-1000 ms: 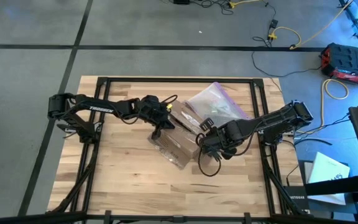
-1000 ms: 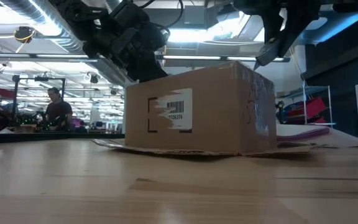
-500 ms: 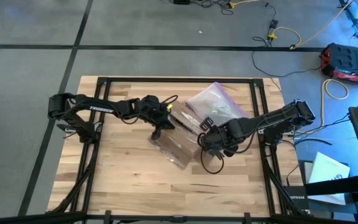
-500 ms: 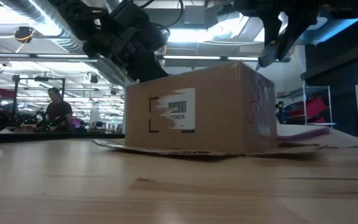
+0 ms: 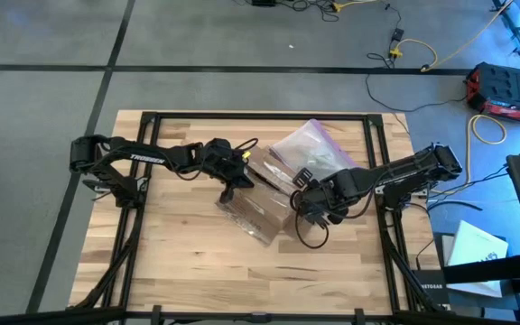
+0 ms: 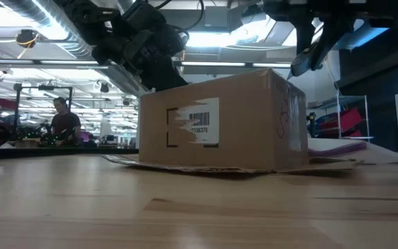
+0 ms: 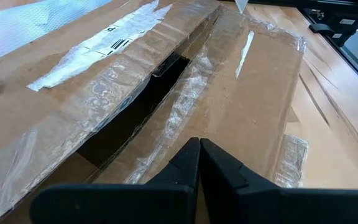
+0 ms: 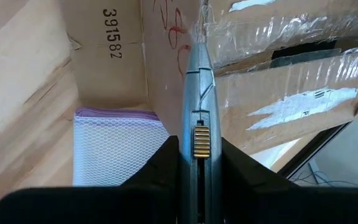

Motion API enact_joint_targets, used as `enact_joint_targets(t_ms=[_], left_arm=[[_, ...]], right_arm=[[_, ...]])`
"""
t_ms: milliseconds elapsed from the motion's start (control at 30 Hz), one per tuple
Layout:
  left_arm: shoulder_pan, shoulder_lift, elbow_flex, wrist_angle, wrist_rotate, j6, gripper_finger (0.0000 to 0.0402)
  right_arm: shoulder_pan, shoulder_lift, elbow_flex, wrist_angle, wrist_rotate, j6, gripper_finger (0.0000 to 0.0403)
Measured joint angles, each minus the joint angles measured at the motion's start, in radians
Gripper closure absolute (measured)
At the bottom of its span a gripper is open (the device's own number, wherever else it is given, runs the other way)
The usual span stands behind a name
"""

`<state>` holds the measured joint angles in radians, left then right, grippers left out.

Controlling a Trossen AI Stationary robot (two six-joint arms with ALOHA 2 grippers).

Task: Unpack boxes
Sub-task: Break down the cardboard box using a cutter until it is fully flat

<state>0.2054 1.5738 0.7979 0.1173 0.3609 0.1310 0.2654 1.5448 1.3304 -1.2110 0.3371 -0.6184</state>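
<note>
A brown cardboard box [image 5: 258,200] [image 6: 220,124] stands on its base in the middle of the table, with a barcode label on its near side. Its taped top flaps are parted along a dark slit [image 7: 143,102]. My left gripper [image 5: 227,192] [image 7: 199,149] is shut at the box's top, on its left side. My right gripper [image 5: 303,206] [image 8: 199,146] hangs over the box's right end, shut on a grey knife-like tool [image 8: 197,74] [image 6: 302,59]. My left gripper rests its shut fingertips on the box's top flap [image 7: 229,118] beside the slit, slanting down from the table's left. The fingers hide the exact spot. My right gripper pinches the tool's handle [image 8: 199,134] between its two fingers, which lie along it and point steeply down. The blade tip [image 8: 201,15] is at the taped seam on the box's top right edge.
A clear bag with a purple zip edge [image 5: 312,149] [image 8: 120,149] lies behind and to the right of the box. Flat cardboard [image 6: 206,166] spreads under the box. Black frame rails [image 5: 143,181] border the table. The near half is bare wood. A person [image 6: 64,121] stands far off.
My right gripper has moved a little with the tool. The box has turned slightly on the table, so its right side shows narrower in the low view.
</note>
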Motion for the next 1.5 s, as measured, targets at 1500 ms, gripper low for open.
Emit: enact_joint_targets(t_ms=[1500], left_arm=[[0.017,0.001,-0.003,-0.024,0.203,0.111,0.0402]], right_arm=[[0.326,0.106,0.034,0.098,0.088,0.536,0.0348]])
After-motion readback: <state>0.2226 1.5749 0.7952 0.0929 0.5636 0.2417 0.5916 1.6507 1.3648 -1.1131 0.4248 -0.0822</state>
